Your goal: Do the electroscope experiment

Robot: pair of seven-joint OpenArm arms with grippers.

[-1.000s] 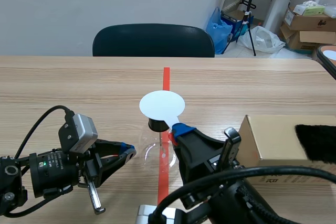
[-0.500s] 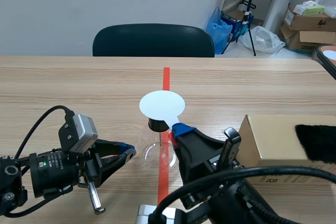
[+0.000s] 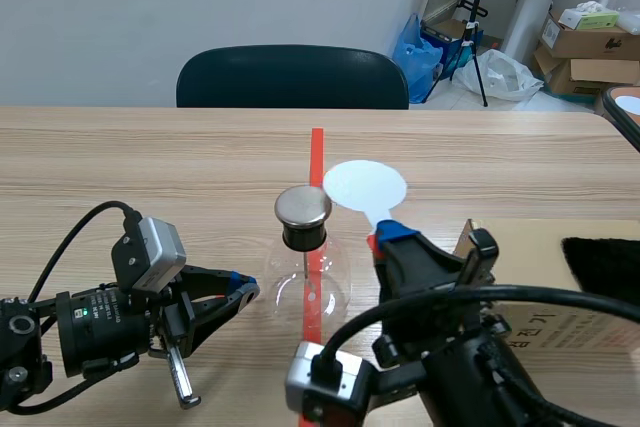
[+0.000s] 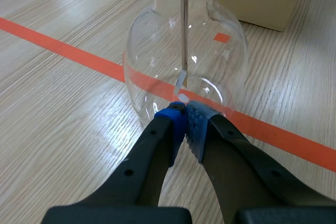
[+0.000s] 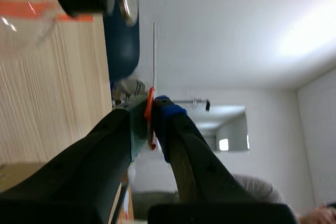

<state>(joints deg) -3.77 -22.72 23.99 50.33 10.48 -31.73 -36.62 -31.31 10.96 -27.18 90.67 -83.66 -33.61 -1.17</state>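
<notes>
Step in hand, as I judge it: drawing the charged disc (image 3: 365, 185) away from the electroscope. The right gripper (image 3: 388, 237) is clamped on the disc's stem and holds it raised, just right of the cap (image 3: 303, 205) and not touching it. In the right wrist view the disc (image 5: 154, 51) is edge-on between the fingers.

The left gripper (image 3: 238, 292) is closed on nothing, its tips just left of the flask (image 4: 184, 51), not touching it.

Next move calls for: moving the disc further from the cap without knocking the flask, then reading the leaf.

Flask: clear round glass with a black stopper and a metal cap. It stands on the tape (image 3: 317, 147) at mid-table, left of the box (image 3: 510, 277) that carries the fur (image 3: 605, 267). A thin rod (image 4: 184, 30) hangs inside, and the leaf (image 4: 181, 83) seems to hang nearly straight, though glare makes this uncertain.
</notes>
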